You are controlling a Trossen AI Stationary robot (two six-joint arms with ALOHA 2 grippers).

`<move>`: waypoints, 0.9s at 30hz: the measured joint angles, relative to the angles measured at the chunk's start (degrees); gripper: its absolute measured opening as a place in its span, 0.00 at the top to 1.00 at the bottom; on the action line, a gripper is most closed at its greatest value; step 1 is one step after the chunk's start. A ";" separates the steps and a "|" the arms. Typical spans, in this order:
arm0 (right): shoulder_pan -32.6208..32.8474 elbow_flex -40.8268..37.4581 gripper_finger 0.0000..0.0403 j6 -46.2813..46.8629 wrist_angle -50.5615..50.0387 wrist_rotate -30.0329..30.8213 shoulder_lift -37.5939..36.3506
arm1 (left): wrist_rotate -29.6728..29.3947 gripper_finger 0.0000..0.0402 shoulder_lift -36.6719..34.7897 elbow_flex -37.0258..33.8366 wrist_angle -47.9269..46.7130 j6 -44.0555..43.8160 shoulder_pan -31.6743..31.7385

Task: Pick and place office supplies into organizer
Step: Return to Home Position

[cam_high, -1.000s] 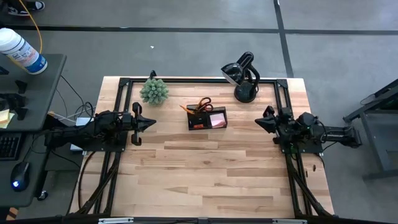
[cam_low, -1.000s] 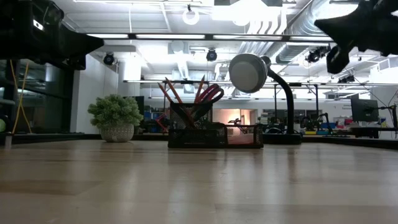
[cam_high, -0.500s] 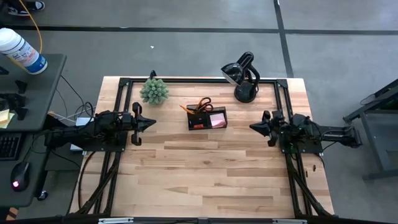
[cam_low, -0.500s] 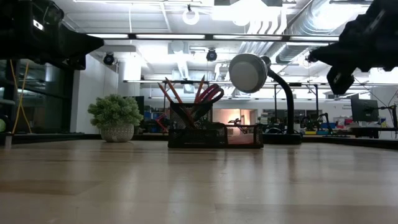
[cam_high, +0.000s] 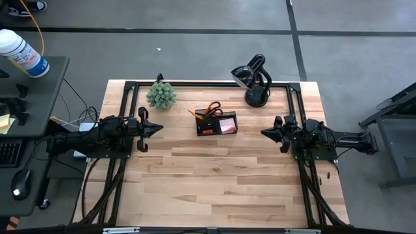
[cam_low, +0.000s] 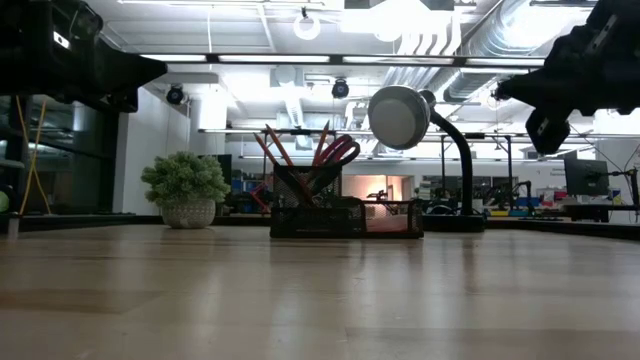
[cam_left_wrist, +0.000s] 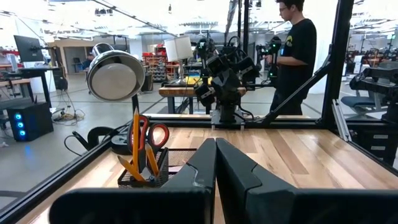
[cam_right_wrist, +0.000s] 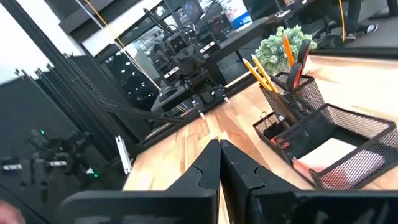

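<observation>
Near the back middle of a wooden table (cam_high: 214,188), a black mesh organizer (cam_high: 208,127) holds the office supplies. Red-handled scissors (cam_high: 214,108) and yellow pencils (cam_high: 194,113) stand upright in its tall compartment, and a pink sticky-note pad (cam_high: 228,125) lies in the low tray beside them. A small green plant (cam_high: 160,95) sits to the organizer's left, and a black desk lamp (cam_high: 253,81) sits behind it to the right. The left gripper (cam_high: 160,129) hovers over the table's left side, fingers pressed together and holding nothing. The right gripper (cam_high: 263,132) hovers over the right side, also closed and empty. Both point toward the organizer, well apart from it.
</observation>
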 joint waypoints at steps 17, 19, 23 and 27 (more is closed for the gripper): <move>0.00 0.00 1.00 -15.47 -0.02 0.00 0.02 | 0.00 1.00 0.00 0.00 0.00 -0.01 0.00; 0.00 0.00 1.00 -15.47 -0.02 -0.02 0.02 | 0.00 1.00 0.00 0.00 0.00 0.00 0.00; 0.00 0.00 1.00 -15.47 -0.01 -0.02 0.02 | 0.00 1.00 0.02 0.00 0.00 0.00 0.00; 0.00 0.00 1.00 -15.47 0.00 -0.02 0.02 | 0.01 1.00 0.01 0.00 0.00 -0.01 0.00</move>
